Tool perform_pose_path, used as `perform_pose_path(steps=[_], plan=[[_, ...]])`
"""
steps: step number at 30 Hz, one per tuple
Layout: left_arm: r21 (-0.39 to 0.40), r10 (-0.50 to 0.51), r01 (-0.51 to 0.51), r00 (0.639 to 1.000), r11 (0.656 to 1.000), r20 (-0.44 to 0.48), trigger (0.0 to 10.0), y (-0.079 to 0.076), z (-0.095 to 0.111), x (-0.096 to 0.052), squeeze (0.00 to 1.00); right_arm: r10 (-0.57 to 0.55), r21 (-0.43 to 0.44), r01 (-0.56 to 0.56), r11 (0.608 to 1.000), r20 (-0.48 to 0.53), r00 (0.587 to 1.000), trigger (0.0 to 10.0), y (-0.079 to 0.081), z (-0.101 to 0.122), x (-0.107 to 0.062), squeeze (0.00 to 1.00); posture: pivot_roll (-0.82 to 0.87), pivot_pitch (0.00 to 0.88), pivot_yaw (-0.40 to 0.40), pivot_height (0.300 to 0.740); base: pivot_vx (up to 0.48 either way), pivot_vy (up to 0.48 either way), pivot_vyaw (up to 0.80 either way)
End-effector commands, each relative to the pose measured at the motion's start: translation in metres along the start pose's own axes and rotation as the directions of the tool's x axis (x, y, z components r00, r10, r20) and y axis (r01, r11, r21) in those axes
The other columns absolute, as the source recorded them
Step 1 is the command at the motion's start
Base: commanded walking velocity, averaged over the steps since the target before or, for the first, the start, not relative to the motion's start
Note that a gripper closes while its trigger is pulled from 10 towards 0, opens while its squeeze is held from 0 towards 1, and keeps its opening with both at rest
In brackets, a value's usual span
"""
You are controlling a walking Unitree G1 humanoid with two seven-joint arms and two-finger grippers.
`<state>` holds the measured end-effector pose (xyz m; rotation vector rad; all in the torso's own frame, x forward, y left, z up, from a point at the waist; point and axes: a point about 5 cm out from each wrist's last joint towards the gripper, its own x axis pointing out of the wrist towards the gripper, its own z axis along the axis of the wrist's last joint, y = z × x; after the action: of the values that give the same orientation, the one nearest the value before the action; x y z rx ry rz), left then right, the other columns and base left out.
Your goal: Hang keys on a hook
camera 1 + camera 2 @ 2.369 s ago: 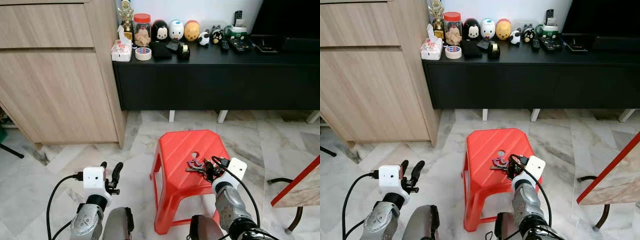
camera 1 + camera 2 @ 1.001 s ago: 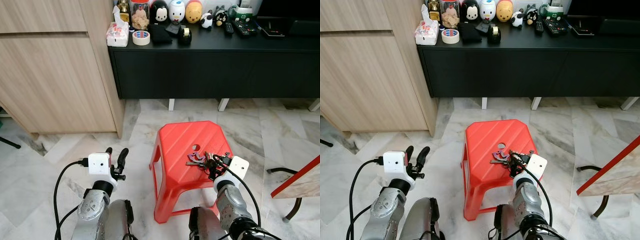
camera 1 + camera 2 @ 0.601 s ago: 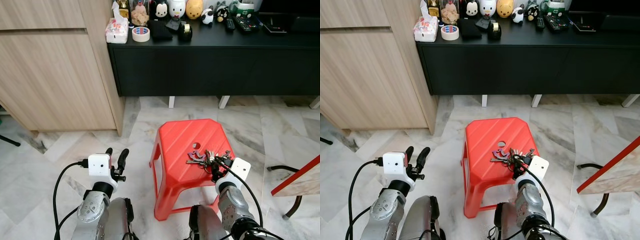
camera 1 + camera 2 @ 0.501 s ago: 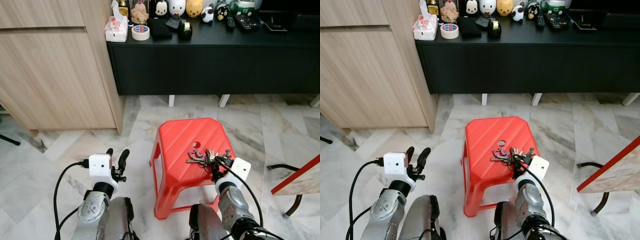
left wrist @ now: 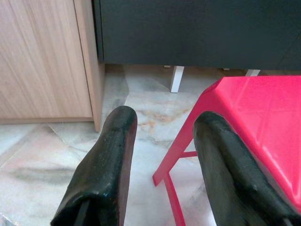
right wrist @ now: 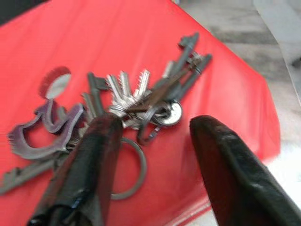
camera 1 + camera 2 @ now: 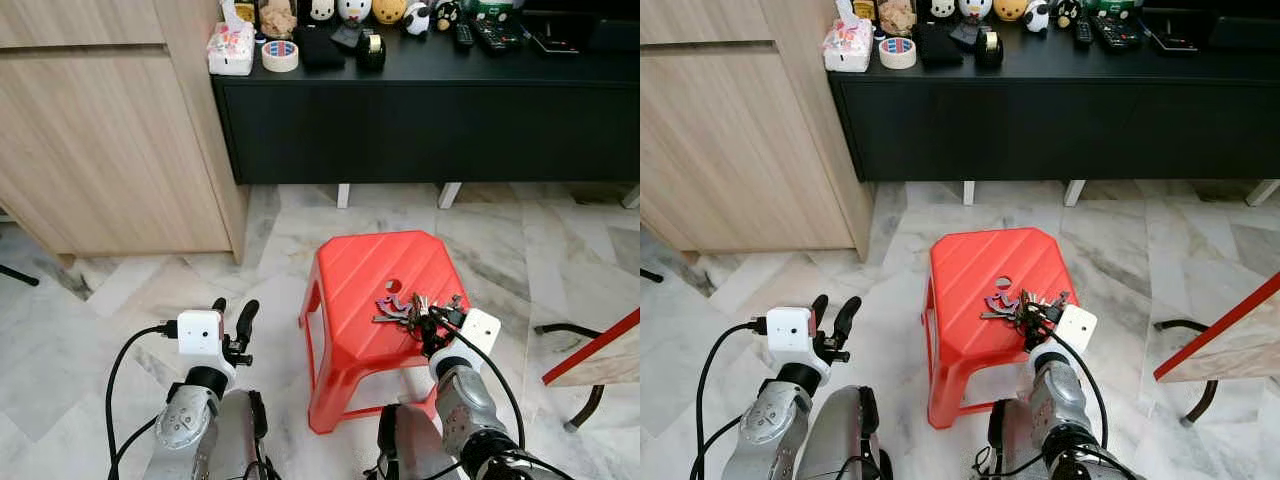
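Keys (image 6: 141, 101): a bunch on a ring, fanned out flat on the top of the red stool (image 7: 355, 275), lower centre of the head views, toward the stool's near-right part, just beside the round hole in the seat. A grey-purple curved fob lies at the bunch's left end.

Right pincer (image 6: 150, 141): in the wrist view its two black fingers stand apart, one on each side of the key ring, the bunch lying just ahead of and between the tips. One finger overlaps the ring; contact cannot be told. Nothing is gripped. In the head views the pincer sits at the stool's near-right edge, right against the keys.

Left pincer (image 7: 232, 322): lower left of the frame, over the marble floor (image 7: 130, 300), fingers spread, holding nothing, well apart from the stool.

Background: black counter (image 7: 430, 60) across the top of the frame carrying figurines, a tape roll (image 7: 279, 56) and remotes; wooden cabinet (image 7: 100, 140) at upper left.
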<state>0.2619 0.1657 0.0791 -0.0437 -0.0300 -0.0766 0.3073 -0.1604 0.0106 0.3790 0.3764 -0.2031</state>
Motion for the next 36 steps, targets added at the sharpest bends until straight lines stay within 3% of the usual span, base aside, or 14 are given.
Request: perform_pose_path(steps=[1,3,5,21,36], plan=[[0.003,-0.002,0.002,1.000,1.000,-0.018,10.0,-0.002,-0.002,-0.003,0.00,0.005,-0.011,-0.006,1.000,-0.012,1.000,0.8,0.000,-0.004,-0.002,0.00,0.11,0.156,-0.056,0.587,0.000,0.000,0.00],[0.004,-0.003,0.003,1.000,1.000,-0.018,10.0,-0.002,-0.002,-0.003,0.00,0.003,-0.009,-0.003,1.000,-0.016,1.000,0.1,-0.001,-0.005,-0.002,0.00,0.11,0.156,-0.056,0.587,0.000,0.000,0.00],[0.004,-0.003,0.003,1.000,1.000,-0.018,10.0,-0.002,-0.002,-0.002,0.00,-0.002,-0.005,0.002,1.000,-0.018,1.000,0.0,-0.002,-0.006,-0.002,0.00,0.11,0.156,-0.056,0.587,0.000,0.000,0.00],[0.004,-0.008,0.008,1.000,1.000,-0.026,10.0,-0.003,-0.004,-0.001,0.00,0.009,-0.015,-0.010,1.000,-0.025,1.000,0.0,-0.001,-0.008,-0.003,0.00,0.11,0.153,-0.055,0.587,0.000,0.000,0.00],[-0.004,0.012,-0.012,1.000,1.000,-0.012,10.0,0.001,-0.002,0.009,0.00,0.015,-0.012,-0.015,1.000,0.009,1.000,0.0,0.002,-0.003,-0.002,0.00,0.10,0.122,-0.056,0.587,0.000,0.000,0.00]])
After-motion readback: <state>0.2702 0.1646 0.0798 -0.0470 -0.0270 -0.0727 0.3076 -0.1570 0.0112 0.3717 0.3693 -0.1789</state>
